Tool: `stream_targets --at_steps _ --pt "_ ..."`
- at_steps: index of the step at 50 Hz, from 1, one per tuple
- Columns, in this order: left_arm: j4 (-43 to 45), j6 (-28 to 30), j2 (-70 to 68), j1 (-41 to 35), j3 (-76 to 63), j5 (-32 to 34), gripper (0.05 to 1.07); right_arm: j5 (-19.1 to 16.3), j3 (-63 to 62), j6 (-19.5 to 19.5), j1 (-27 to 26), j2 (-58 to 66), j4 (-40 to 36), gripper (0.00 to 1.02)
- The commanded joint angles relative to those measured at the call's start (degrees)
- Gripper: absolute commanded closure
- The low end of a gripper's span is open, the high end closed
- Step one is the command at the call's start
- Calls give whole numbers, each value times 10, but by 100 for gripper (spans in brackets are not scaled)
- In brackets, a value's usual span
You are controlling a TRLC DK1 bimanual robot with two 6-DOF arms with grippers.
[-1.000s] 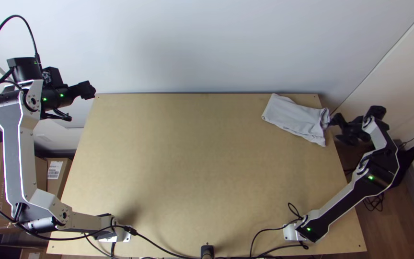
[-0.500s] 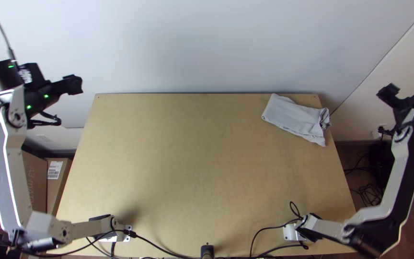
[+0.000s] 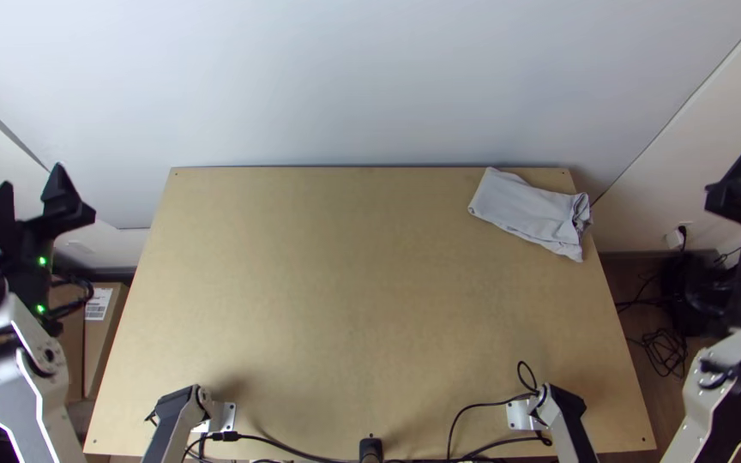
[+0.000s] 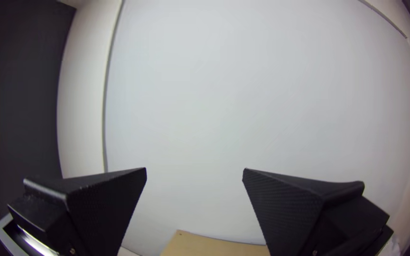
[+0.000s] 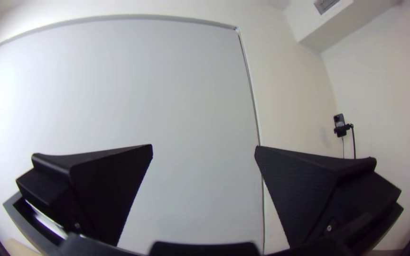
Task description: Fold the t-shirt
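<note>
Top view shows the t-shirt (image 3: 529, 210), seemingly folded; both wrist views show fingers (image 4: 285, 204) spread wide.

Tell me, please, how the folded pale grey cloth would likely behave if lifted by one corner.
The folded pale grey cloth would probably droop and unfold, given its soft, rumpled edge. It looks thin, so likely light.

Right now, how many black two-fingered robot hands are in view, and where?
2, both open and empty. The left hand is off the left side of the light wooden table; the right hand is off its right side, clear of the pale cloth T-shirt.
</note>
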Motion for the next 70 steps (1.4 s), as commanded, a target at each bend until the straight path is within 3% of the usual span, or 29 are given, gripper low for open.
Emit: stream_targets --at_steps 1,13,24,28,32,36,41,44,49,55,60,70 --pt "64 11 -79 23 -97 -1 10 -2 -68 1 39 -60 54 3" --pt "159 -22 -251 20 -339 0 10 -3 -224 -10 66 -183 105 3" --pt "256 -47 -363 -10 -513 4 10 -3 -464 -35 74 -262 267 3" --pt "264 -41 -410 -18 -561 5 10 -3 -538 -68 107 -283 299 3" --pt "257 -39 -434 -20 -587 4 10 -3 -609 -144 156 -324 300 3" --pt "252 -39 -434 -20 -599 4 10 19 -670 -156 206 -385 299 3" --pt "251 -37 -434 -20 -633 4 10 22 -749 -158 225 -450 299 3" --pt "251 -37 -435 -24 -651 5 10 39 -757 -124 225 -450 292 3" --pt "250 -37 -435 -34 -679 5 10 40 -786 -109 228 -450 282 3" --pt "208 -33 -435 -60 -700 7 10 41 -791 -66 258 -447 150 3" --pt "194 7 -435 -85 -721 7 10 43 -787 -57 301 -441 51 3" --pt "173 24 -431 -86 -734 2 10 56 -787 -58 280 -444 54 3"
